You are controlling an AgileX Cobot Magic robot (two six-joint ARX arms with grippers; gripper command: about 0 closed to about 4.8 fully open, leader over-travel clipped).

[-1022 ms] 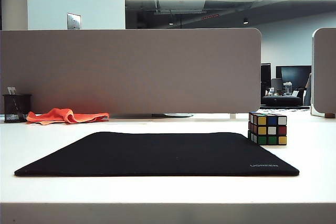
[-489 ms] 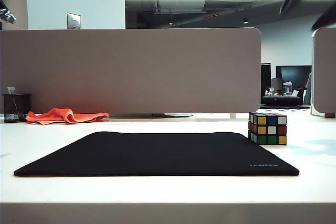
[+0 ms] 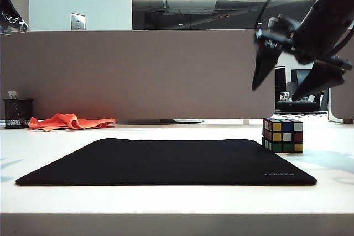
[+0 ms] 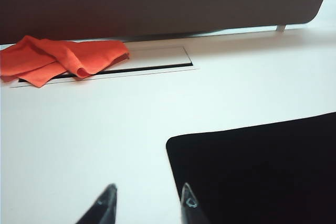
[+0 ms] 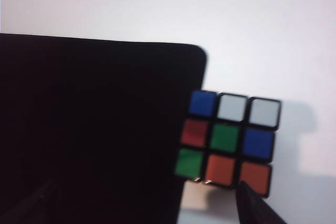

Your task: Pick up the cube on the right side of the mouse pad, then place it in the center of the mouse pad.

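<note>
At the far left edge of the table stands a dark pen cup (image 3: 17,113), and just right of it an orange cloth (image 3: 69,121) lies crumpled against the grey partition (image 3: 138,73); the left gripper (image 4: 148,203) hangs above the bare white table (image 3: 177,200) by the mouse pad's far-left corner, fingers parted and holding nothing, well apart from anything the task concerns; the mouse pad (image 3: 166,161) lies flat across the middle, its long axis running left to right, its centre bare; at its right edge, toward the far corner, sits the cube (image 3: 282,135), touching or just overlapping the pad's border, upright and square to the table; the right gripper (image 3: 287,84) hovers above it, released, its two dark fingers spread wide and pointing down; the cube lies almost straight below, a little farther from the camera than the fingertips as I judge it; this arm is plainly the nearer one, so the coming move looks like a descent to straddle the cube.
</note>
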